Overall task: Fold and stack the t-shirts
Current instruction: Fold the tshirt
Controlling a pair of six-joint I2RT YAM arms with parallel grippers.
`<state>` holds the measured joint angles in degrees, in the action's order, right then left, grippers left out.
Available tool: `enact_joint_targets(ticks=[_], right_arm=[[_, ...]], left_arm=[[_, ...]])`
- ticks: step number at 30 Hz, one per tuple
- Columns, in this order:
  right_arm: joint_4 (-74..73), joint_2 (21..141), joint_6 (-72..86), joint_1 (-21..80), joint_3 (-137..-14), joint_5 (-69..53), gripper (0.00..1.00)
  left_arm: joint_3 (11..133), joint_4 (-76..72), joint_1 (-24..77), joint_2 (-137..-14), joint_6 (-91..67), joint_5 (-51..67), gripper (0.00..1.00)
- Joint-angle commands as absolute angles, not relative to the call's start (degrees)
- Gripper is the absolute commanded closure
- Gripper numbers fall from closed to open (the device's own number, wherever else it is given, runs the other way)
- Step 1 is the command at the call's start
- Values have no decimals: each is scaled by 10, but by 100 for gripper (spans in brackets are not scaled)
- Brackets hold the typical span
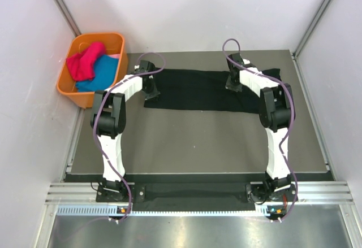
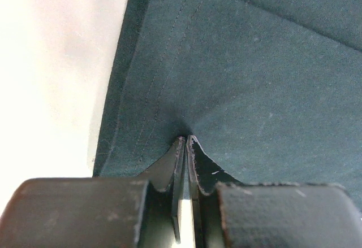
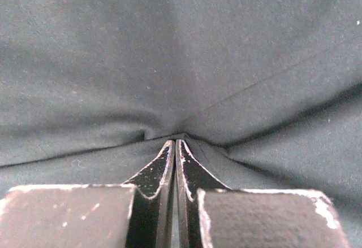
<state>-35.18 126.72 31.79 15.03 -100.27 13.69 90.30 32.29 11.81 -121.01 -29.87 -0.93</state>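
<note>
Pinches clamped on black t-shirt (image 1: 198,92), upper middle: left gripper (image 2: 185,142) near stitched edge, right gripper (image 3: 174,142) opposite, likely for an even fold.

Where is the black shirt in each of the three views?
Top external: shirt spread across the far middle of the table.
Left wrist: fills the picture except a pale strip at left.
Right wrist: fills the whole picture.
Landmark: the stitched hem beside the left gripper is the shirt's left edge in the top view.
</note>
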Motion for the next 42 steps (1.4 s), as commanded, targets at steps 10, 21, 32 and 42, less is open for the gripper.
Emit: enact_joint_targets(ticks=[10,21,32,42], right_arm=[[-348,1289,335,123,-1080,125,100],[-390,1194,261,77,-1042,18,87],[-370,1172,264,70,-965,-31,81],[-348,1207,277,70,-948,-39,89]], left_arm=[[865,335,116,-1202,-297,-33,93],[843,316,115,-1144,-283,-19,90],[873,307,115,-1167,-300,34,90],[860,306,116,-1190,-299,35,90]])
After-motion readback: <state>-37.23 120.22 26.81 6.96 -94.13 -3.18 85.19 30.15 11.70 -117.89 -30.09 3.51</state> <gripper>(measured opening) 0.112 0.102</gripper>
